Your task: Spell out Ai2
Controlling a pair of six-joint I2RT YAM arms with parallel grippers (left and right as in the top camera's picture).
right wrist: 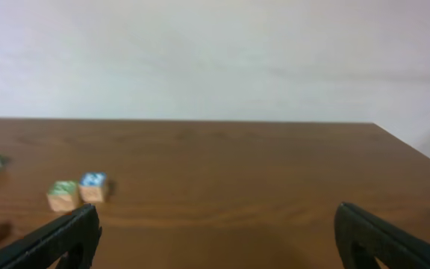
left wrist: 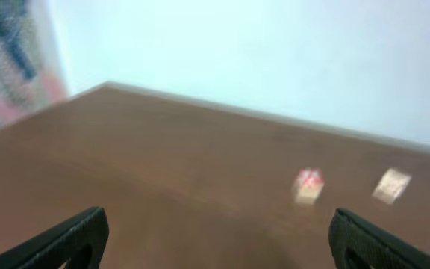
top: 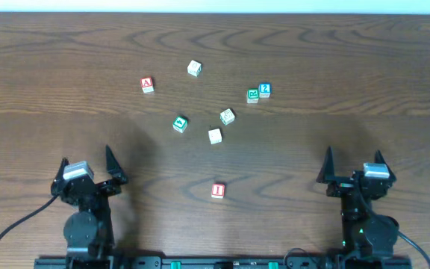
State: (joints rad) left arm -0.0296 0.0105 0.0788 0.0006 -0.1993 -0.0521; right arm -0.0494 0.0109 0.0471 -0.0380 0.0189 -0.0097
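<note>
Left tool: spread wide, empty, by near edge of tabletop, toward left corner. Right tool: likewise wide, empty, near edge toward right corner.
A block: left of middle, toward far edge, standing alone.
2 block: right of middle, touching green block.
I block: close to near edge, centre, between tools.
Probably light, rigid small cubes; smooth faces, apt to skid or twist.
Pinch across opposite flat sides, squarely, letter face kept up.
</note>
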